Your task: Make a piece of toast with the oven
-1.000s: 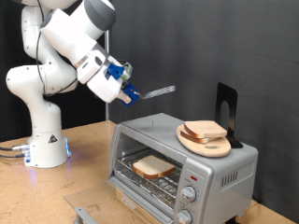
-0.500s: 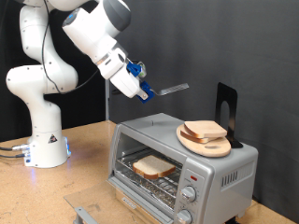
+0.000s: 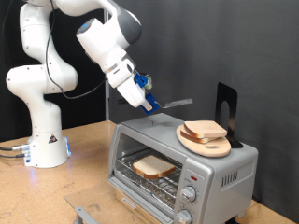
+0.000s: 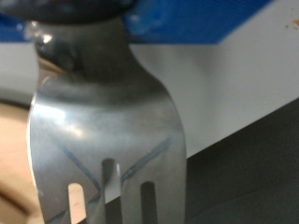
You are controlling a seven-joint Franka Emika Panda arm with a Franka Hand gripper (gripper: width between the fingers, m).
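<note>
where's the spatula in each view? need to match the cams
Exterior view: the spatula sticks out from the tool, in the air above the oven, beside the plate of bread.
Wrist view: the spatula fills the picture, slotted blade close up.
Shared landmark: the tool's blue part, at the spatula's handle in both.

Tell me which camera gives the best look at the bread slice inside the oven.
The exterior view. Through the oven opening it shows the whole piece of toast lying flat on the wire rack. The wrist view is filled by the metal spatula in the gripper; only a blurred tan patch shows at its edge, not identifiable.
</note>
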